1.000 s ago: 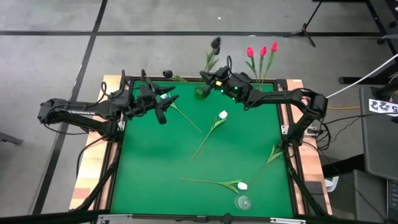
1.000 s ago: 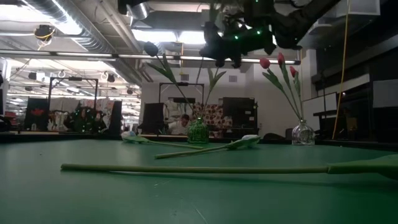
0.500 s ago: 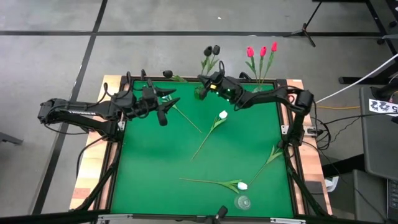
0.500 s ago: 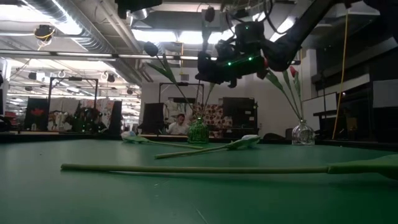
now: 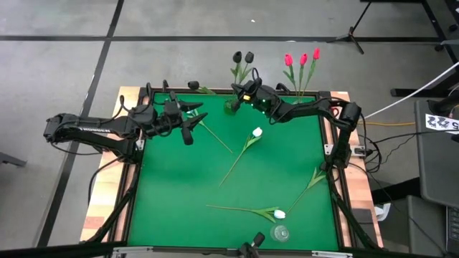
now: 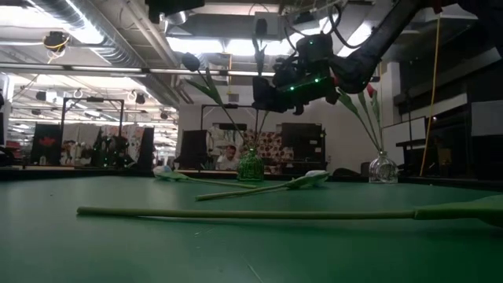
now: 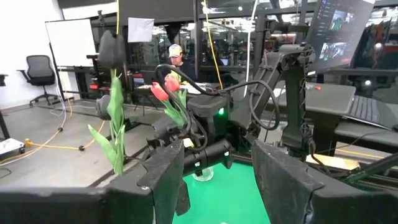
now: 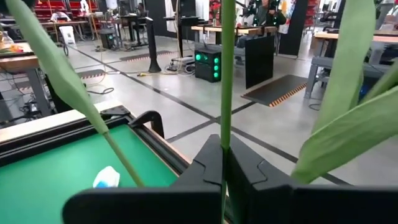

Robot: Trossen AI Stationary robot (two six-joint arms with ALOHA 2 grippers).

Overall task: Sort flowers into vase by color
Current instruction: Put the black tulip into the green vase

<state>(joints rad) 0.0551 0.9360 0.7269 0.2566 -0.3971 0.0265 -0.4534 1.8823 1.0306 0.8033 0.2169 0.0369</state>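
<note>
My right gripper [image 5: 237, 90] [image 8: 225, 155] is shut on the stem of a black tulip [image 8: 227, 74], right above the green vase [image 5: 231, 107] [image 6: 250, 167] at the far edge. In the low view the stem runs down toward the vase's neck. Two black heads [image 5: 237, 56] [image 5: 249, 56] stand over this vase. A clear vase [image 6: 383, 167] to its right holds three red tulips [image 5: 303, 59]. Three white tulips [image 5: 257, 132] [image 5: 280, 213] [image 5: 215, 136] lie flat on the green mat. My left gripper [image 5: 192, 120] [image 7: 217, 186] hangs open at the far left, nothing between its fingers. My right gripper pinches the black tulip's thin green stem [image 8: 226, 140] between its two shut fingers, partway up its length. The fingers come in level from the table's right side and lie across the stem. The stem stands upright, with leaves above the fingers.
A small clear glass vase [image 5: 280, 233] stands at the mat's near edge. A loose green stem with a leaf [image 5: 312, 179] lies by the right edge. A raised frame [image 5: 333, 122] borders the mat. Between the lying tulips the mat's middle is bare.
My right gripper has come down and a little toward the far left, over the green vase, keeping shut on the black tulip. The tulip has sunk with it, still upright, so its head now stands beside the other black head. My left arm has kept still.
</note>
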